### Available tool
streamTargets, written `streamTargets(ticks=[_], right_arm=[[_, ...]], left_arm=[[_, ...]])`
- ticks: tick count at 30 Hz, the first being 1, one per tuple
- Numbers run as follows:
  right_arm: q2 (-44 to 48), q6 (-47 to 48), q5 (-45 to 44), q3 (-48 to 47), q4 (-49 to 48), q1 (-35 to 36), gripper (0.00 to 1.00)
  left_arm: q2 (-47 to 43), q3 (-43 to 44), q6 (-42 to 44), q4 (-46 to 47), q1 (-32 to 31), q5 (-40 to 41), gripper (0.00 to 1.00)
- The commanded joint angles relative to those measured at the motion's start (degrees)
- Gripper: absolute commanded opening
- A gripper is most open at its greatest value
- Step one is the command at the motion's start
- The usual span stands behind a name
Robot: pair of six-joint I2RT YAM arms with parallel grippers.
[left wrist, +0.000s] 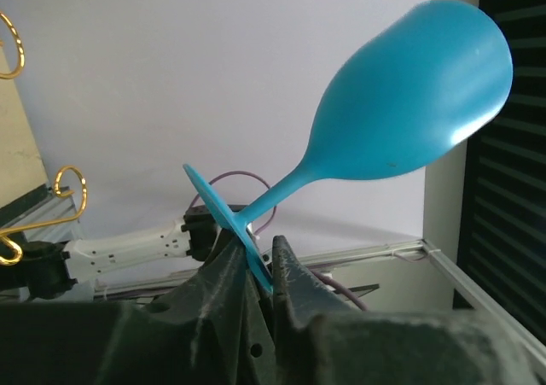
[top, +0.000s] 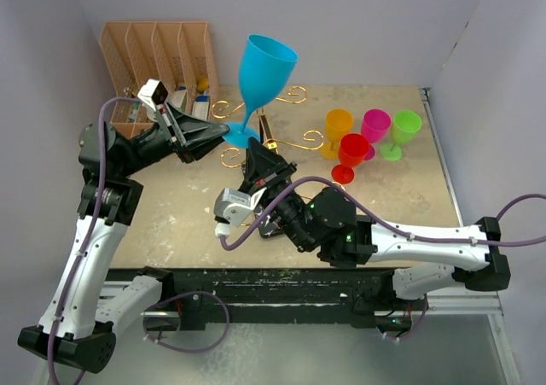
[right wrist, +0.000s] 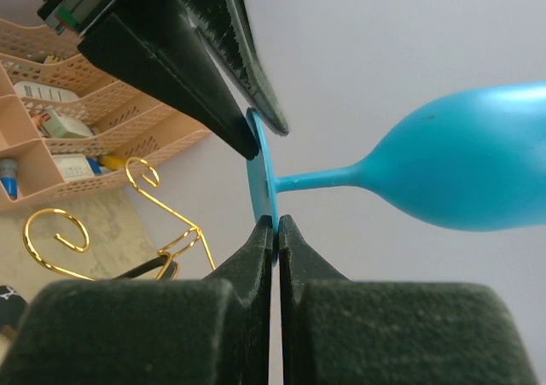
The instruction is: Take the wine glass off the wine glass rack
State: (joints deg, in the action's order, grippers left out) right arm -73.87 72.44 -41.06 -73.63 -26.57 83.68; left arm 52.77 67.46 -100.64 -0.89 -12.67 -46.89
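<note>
Above the middle of the table, in the overhead view, the blue wine glass hangs in the air with its bowl up and tilted. Its foot sits just over the gold rack and looks free of the curled hooks. The left gripper meets the foot from the left and the right gripper meets it from the near side. Four coloured glasses stand well apart to the right. In the left wrist view, the left jaws are closing on the rim of the foot, and the stem slants up to the right. In the right wrist view, the right jaws pinch the lower rim, the left fingers are closing on the upper rim, and the hooks lie low to the left, apart from the glass. Once both grippers hold the thin disc, one gripper should probably let go before the other carries the glass away slowly, clear of the hooks. Labels in the peach organiser are too small to read, and no brand shows.
</note>
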Motion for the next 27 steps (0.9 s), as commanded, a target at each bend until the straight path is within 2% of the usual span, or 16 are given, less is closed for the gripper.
streamTargets(ticks=[1, 3, 8, 9, 10, 11, 12, 14, 17, 20, 22, 23, 24, 25, 26, 27], right_arm=[[0.19, 5.32, -1.45, 1.21, -8.88, 1.09, 0.0], [0.58, 4.89, -1.63, 1.78, -8.74, 1.36, 0.0], [2.39, 2.33, -3.49, 2.63, -8.16, 1.57, 0.02], [2.81, 1.05, -4.72, 2.62, -8.11, 1.59, 0.14], [3.28, -0.28, -6.49, 2.68, -8.22, 1.56, 0.39], [3.86, -1.7, -8.75, 2.84, -8.08, 1.53, 0.56], [4.69, -3.38, -11.03, 2.95, -6.86, 1.6, 0.63], [6.91, -9.57, -14.79, 2.56, 0.54, 1.58, 0.66], [12.41, -23.39, -17.71, 0.8, 15.4, 1.41, 0.65], [16.79, -32.35, -21.68, -0.43, 21.97, 1.29, 0.6], [17.76, -40.6, -23.98, -4.6, 27.96, -0.16, 0.54], [17.49, -45.3, -24.21, -7.96, 32.01, -1.81, 0.48], [16.7, -51.32, -23.39, -11.97, 38.2, -4.11, 0.32], [15.25, -57.13, -21.35, -17.23, 45.3, -8.13, 0.04], [13.18, -62.43, -17.86, -22.78, 52.29, -12.89, 0.0], [10.93, -65.89, -13.35, -27.95, 58.73, -17.37, 0.0]], left_arm=[[-1.2, -1.21, -4.03, 5.27, -0.06, -0.7, 0.08], [-1.12, -1.86, -4.39, 7.1, -0.08, -0.81, 0.0], [-1.07, -3.74, -5.17, 12.37, -0.16, -0.69, 0.0], [-1.3, -4.25, -5.24, 13.32, -0.17, -0.33, 0.0], [-1.65, -5.0, -5.26, 14.39, -0.17, 0.19, 0.0], [-1.93, -5.62, -5.22, 15.33, -0.17, 0.88, 0.0], [-2.24, -6.29, -5.03, 16.48, -0.11, 1.57, 0.0], [-2.65, -7.81, -4.52, 18.48, -0.15, 3.14, 0.0], [-2.48, -9.27, -3.63, 22.39, -0.12, 4.97, 0.0], [-2.02, -9.48, 0.69, 25.15, -0.1, 5.31, 0.0], [-1.99, -9.15, 5.13, 25.03, -0.09, 5.33, 0.0], [-2.1, -8.73, 7.71, 23.8, -0.08, 5.28, 0.0], [-2.42, -8.35, 10.67, 21.84, -0.08, 5.4, 0.0], [-2.87, -7.75, 13.52, 19.35, -0.05, 5.66, 0.0], [-3.47, -6.8, 17.46, 15.39, -0.12, 6.19, 0.0], [-4.21, -5.83, 21.03, 11.57, -0.08, 6.92, 0.0]])
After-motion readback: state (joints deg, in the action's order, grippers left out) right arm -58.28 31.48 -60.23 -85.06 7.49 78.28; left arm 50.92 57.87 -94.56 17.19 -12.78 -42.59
